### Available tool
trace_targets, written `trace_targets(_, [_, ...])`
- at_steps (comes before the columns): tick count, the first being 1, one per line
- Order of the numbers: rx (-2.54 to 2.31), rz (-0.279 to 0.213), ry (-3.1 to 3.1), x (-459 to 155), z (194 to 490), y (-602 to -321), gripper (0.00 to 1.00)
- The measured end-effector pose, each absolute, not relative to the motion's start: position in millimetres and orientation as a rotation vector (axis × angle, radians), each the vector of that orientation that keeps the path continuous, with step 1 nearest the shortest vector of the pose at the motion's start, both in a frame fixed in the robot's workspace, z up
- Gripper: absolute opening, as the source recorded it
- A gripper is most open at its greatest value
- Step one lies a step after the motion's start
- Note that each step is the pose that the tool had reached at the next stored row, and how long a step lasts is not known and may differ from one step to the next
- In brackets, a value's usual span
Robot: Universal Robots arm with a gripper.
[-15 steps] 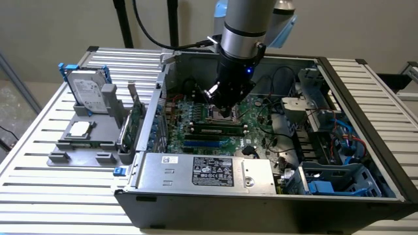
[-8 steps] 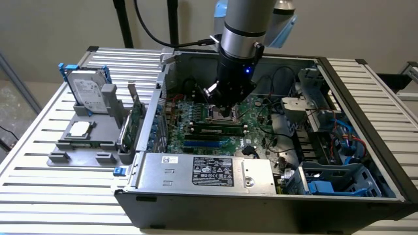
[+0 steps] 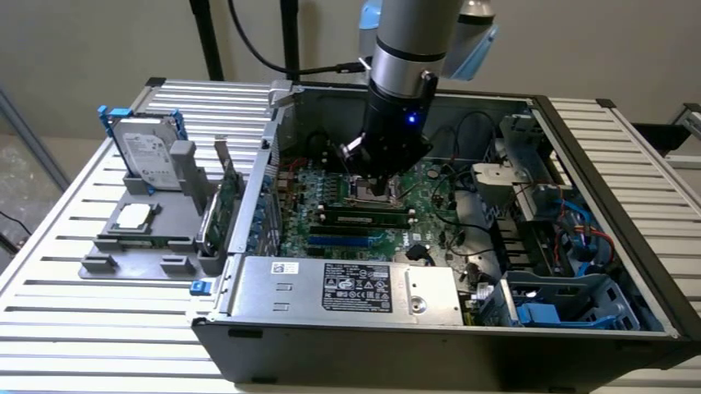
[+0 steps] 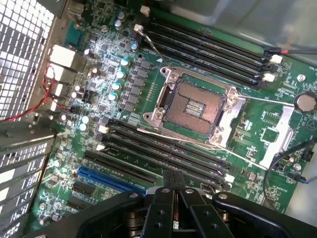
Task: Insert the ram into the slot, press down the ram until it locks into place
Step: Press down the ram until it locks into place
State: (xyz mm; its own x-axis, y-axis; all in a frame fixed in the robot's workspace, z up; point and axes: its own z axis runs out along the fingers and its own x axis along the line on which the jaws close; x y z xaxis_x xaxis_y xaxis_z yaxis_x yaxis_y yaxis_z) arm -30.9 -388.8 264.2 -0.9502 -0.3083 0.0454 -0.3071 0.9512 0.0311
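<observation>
The end effector (image 3: 380, 190) was seen pressed together, holding nothing, right over the motherboard (image 4: 277, 134). The ram (image 3: 362, 220) was already seated in the slot (image 3: 360, 225), just beside the blue slot (image 3: 348, 241).

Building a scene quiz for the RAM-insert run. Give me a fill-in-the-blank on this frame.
1. The CPU socket holds no processor; it is ___.
2. Next to the black memory slots lies a shorter slot coloured ___.
3. The hard drive stands outside the case, on the exterior view's ___.
4. The claw hangs inside the case, above the wide green ___.

Missing words: empty; blue; left; motherboard
</observation>
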Motion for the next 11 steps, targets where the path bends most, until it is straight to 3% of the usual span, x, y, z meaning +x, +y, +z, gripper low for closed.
trace_targets(11, [0.26, -0.042, -3.084, -30.8, 264.7, -388.8, 0.11])
